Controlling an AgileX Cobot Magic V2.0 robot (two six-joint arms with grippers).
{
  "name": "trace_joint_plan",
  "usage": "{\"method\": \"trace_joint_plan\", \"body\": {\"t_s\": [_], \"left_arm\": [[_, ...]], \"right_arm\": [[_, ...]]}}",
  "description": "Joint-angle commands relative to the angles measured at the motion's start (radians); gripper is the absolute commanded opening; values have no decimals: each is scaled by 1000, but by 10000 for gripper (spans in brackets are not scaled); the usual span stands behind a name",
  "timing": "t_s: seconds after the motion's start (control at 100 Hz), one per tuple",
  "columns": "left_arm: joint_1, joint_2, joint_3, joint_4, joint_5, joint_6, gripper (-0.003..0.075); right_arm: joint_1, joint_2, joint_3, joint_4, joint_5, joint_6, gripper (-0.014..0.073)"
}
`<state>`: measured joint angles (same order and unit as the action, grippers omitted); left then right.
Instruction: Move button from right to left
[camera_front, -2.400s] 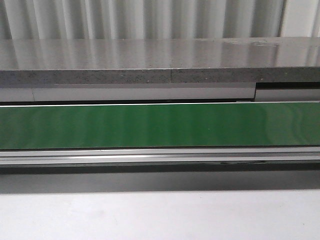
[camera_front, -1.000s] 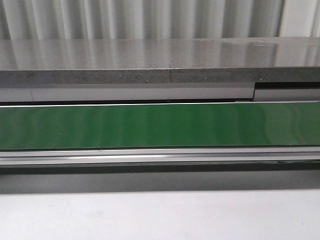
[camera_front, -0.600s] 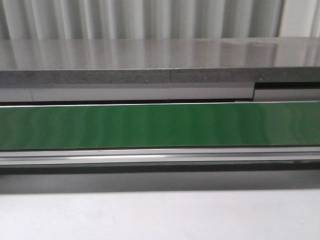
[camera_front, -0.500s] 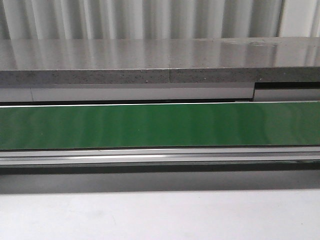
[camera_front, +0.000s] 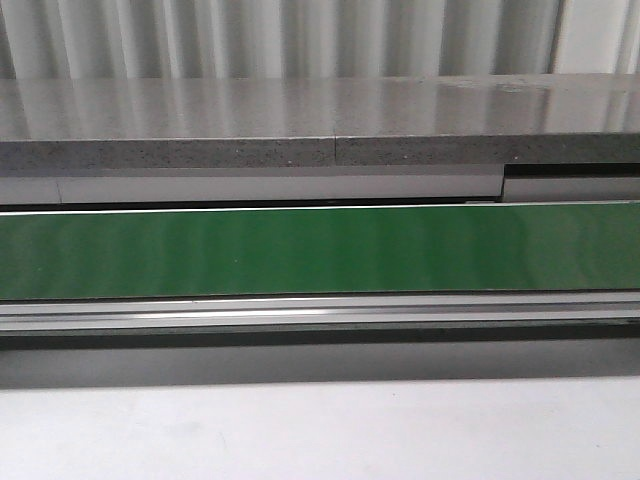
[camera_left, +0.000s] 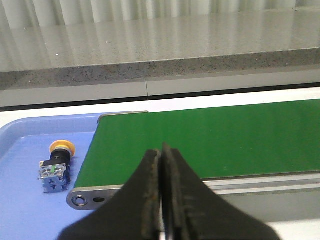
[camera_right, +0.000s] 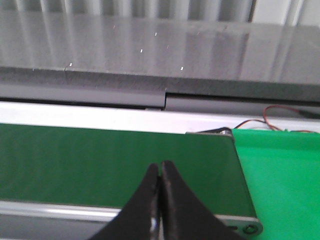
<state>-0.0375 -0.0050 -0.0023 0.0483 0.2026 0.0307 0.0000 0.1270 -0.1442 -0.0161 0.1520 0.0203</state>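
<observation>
The button (camera_left: 56, 167), with a yellow-orange cap, black collar and blue-and-clear block, lies on its side in a blue tray (camera_left: 25, 200) beside the end of the green conveyor belt (camera_left: 210, 140) in the left wrist view. My left gripper (camera_left: 161, 150) is shut and empty, over the belt's near edge, apart from the button. My right gripper (camera_right: 160, 165) is shut and empty over the belt (camera_right: 110, 165) near its other end. Neither gripper nor the button shows in the front view, only the belt (camera_front: 320, 252).
A grey stone-like shelf (camera_front: 320, 125) runs behind the belt. A metal rail (camera_front: 320, 312) lines the belt's near side. A bright green surface (camera_right: 280, 170) lies past the belt's end by the right gripper, with red wires (camera_right: 272, 112) behind it.
The front view has shifted very slightly; nothing else differs. The belt shows bare in every front frame.
</observation>
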Motion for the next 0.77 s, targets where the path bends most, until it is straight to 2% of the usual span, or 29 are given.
{"method": "trace_joint_plan", "body": {"t_s": [0.0,0.09,0.13,0.21,0.76], "left_arm": [[0,-35,26,-1,-77,-10,-20],[0,-35,26,-1,-77,-10,-20],[0,-35,26,-1,-77,-10,-20],[0,-35,26,-1,-77,-10,-20],[0,-35,26,-1,-77,-10,-20]], "right_arm": [[-23,-31,73,-32,-206,52,-67],[-34,-85,157,-32,-245,101,-67],[-34,-113,154,-39,-175,101,-67],[-34,-156,156,-56,-138,101,-67],[-34,-154,156,-61,-135,101,-67]]}}
